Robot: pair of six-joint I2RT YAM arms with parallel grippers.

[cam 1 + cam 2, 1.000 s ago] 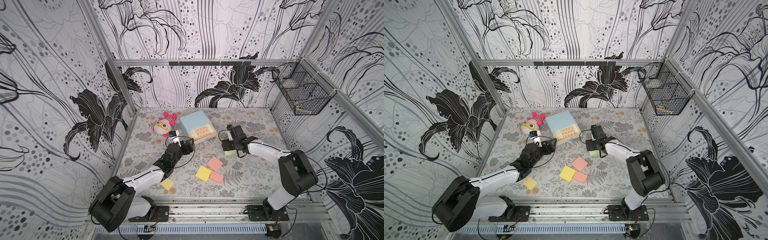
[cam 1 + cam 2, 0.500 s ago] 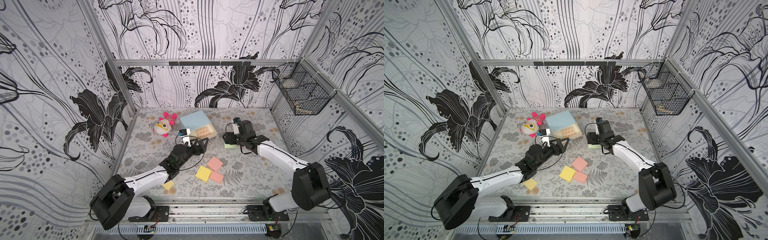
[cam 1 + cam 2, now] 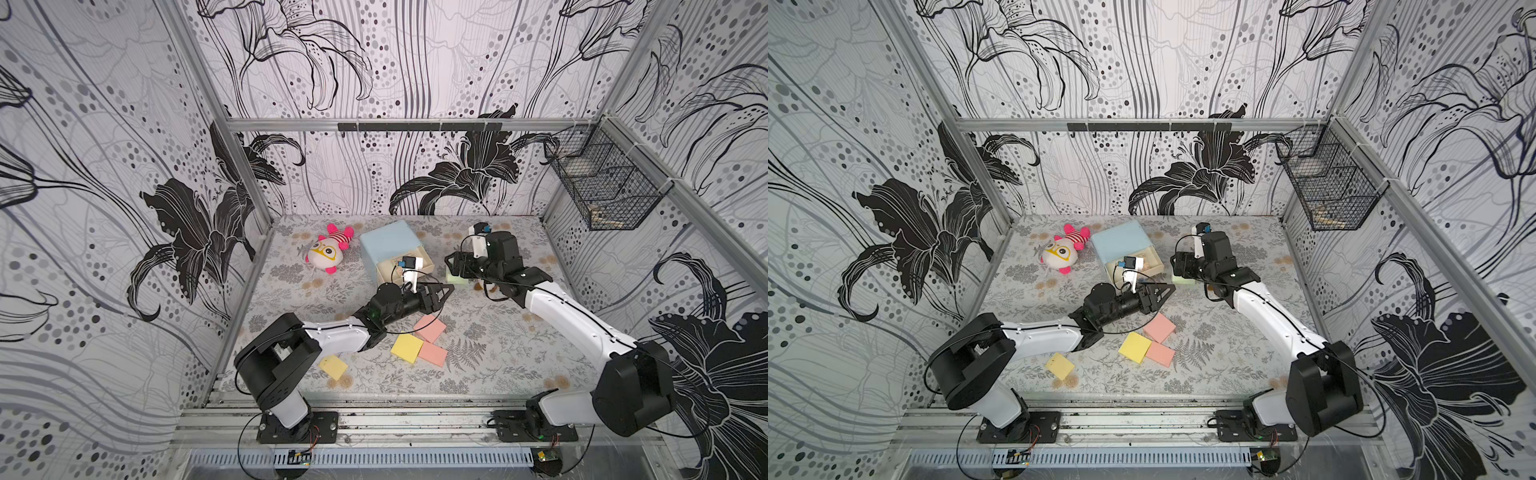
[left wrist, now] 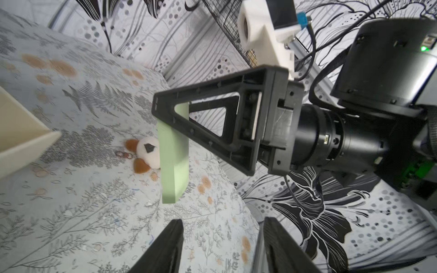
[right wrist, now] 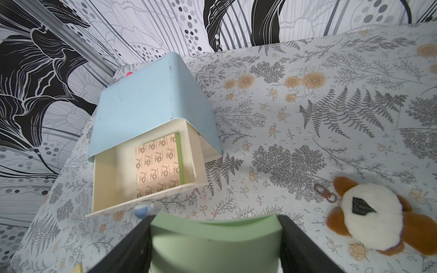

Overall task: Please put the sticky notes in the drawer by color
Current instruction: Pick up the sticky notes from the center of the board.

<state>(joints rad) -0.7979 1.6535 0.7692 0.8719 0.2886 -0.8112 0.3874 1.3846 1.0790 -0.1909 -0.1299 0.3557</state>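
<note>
Right wrist view shows the right jaws clamped on a light green pad (image 5: 215, 241), its sheets bowed between them, just in front of the drawer chest (image 5: 146, 99). The chest's top drawer (image 5: 104, 179) stands pulled out. Inside it lies another pad (image 5: 157, 163), printed backing upward, with a green edge showing along one side. A brown-and-white plush (image 5: 371, 217) lies on the table (image 5: 307, 146) near the chest's front.

Both top views place the held pad (image 3: 457, 277) (image 3: 1183, 280) just beside the open drawer's front corner.

Left wrist view shows the left jaws apart with nothing between them, pointing toward the held pad (image 4: 173, 160), which hangs on edge. In a top view they sit just in front of the open drawer.

Farther out from the chest's front lie a salmon pink pad (image 3: 430, 328), a second salmon pink pad (image 3: 433, 354) and a yellow pad (image 3: 407, 348) touching it. A second yellow pad (image 3: 333, 366) lies well apart from the chest, beside the left arm (image 3: 332, 332). A pink-eared plush (image 3: 326, 255) rests just beside the chest's side wall.
</note>
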